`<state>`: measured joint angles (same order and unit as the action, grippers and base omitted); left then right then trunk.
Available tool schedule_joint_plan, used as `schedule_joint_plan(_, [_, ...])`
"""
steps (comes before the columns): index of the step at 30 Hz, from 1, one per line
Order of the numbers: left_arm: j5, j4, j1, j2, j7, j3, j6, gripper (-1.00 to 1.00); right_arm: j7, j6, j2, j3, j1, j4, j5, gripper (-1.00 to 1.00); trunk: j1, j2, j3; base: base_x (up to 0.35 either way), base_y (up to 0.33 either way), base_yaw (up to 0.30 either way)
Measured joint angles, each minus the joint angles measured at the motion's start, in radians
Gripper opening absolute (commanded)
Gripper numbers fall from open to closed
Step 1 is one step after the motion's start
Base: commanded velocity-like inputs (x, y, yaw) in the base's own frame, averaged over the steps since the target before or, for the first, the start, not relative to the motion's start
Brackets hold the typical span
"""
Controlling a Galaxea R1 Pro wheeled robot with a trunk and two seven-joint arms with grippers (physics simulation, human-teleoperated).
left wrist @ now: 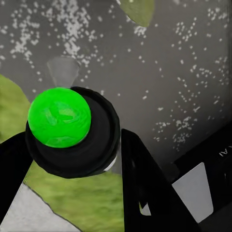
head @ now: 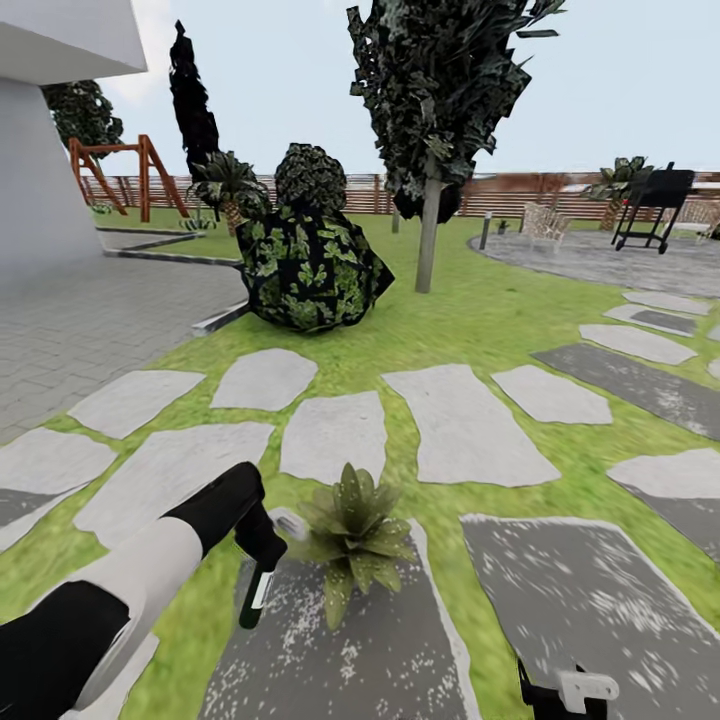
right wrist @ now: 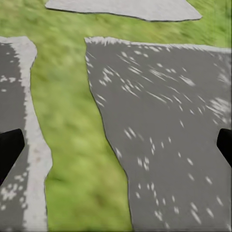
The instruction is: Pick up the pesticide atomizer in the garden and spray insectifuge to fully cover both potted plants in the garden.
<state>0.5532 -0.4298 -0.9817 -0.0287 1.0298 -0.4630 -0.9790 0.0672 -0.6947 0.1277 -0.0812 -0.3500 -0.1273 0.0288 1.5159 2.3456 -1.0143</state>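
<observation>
My left gripper (head: 262, 556) is shut on the pesticide atomizer (head: 256, 596), a small dark bottle with a pale label that hangs below the fingers. In the left wrist view the atomizer (left wrist: 67, 126) shows a round bright green top between the black fingers (left wrist: 145, 186). One potted plant (head: 355, 532), a low rosette of pointed green leaves, stands just right of the bottle on a dark stepping stone (head: 340, 640); one leaf tip (left wrist: 137, 9) reaches into the left wrist view. The second potted plant is out of view. My right gripper (right wrist: 116, 147) hangs open over a dark stone (right wrist: 164, 135) and grass.
Pale and dark stepping stones (head: 465, 430) cross the lawn ahead. A big dark leafy bush (head: 310, 265) and a tree trunk (head: 428, 235) stand further on. A paved patio with a grill (head: 650, 205) lies at the far right, a house wall (head: 40, 170) at the left.
</observation>
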Motion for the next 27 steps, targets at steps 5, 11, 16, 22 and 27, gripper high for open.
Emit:
schedule_joint_plan(5, [-0.001,0.001,0.0,-0.003,0.0,-0.001,-0.001,-1.0,0.0,0.0,0.0,0.0,0.0,0.001,0.0,1.0,0.0,0.0,0.0,0.0,0.0,-0.104])
schedule_joint_plan(11, [-0.002,0.007,0.001,-0.004,0.0,-0.002,-0.002,-1.0,0.0,0.0,0.0,0.0,0.0,0.001,0.0,1.0,0.0,0.0,0.0,0.032,0.128,-0.006])
schedule_joint_plan(16, [-0.003,0.004,0.0,-0.002,0.0,-0.001,-0.002,-1.0,0.0,0.0,0.0,0.0,-0.001,0.001,0.0,1.0,0.0,0.0,0.0,0.059,0.204,0.0])
schedule_joint_plan(22, [-0.001,0.002,0.0,-0.001,0.0,-0.001,-0.001,-1.0,0.0,0.0,0.0,0.0,0.0,0.001,0.0,1.0,0.0,0.0,0.0,0.004,0.012,-0.136])
schedule_joint_plan(27, [-0.001,0.002,-0.001,0.0,0.0,0.0,-0.001,-1.0,0.0,0.0,0.0,0.0,0.0,0.0,0.0,1.0,0.0,0.0,0.0,0.0,0.008,-0.293])
